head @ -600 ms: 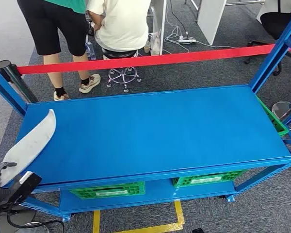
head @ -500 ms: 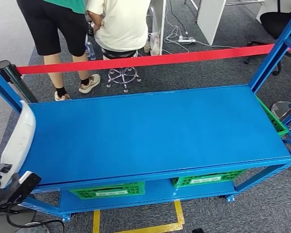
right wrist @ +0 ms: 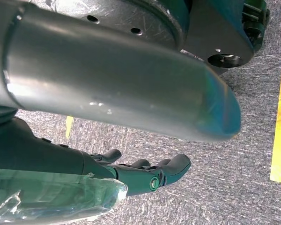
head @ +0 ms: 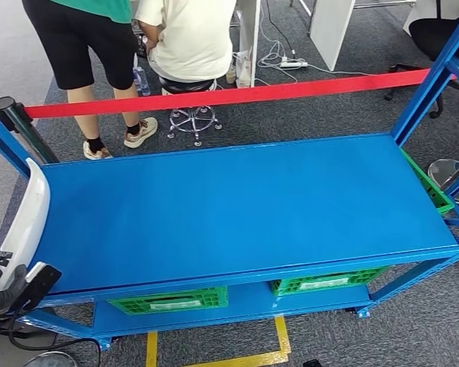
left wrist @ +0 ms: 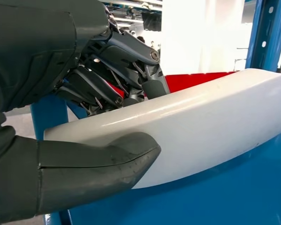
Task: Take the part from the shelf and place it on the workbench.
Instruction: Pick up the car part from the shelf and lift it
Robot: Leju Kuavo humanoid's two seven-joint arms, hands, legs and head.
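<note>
Left wrist view: left hand (left wrist: 79, 117) grasps white part (left wrist: 203, 122); right hand (right wrist: 146, 176) released.

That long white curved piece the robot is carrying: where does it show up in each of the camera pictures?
Head view: the white part stands at the far left edge, over the end of the blue bench, held by the left hand.
Left wrist view: it runs across the middle, gripped between thumb and fingers.
Right wrist view: not in it.
Shared landmark: the red tape behind the bench.
</note>
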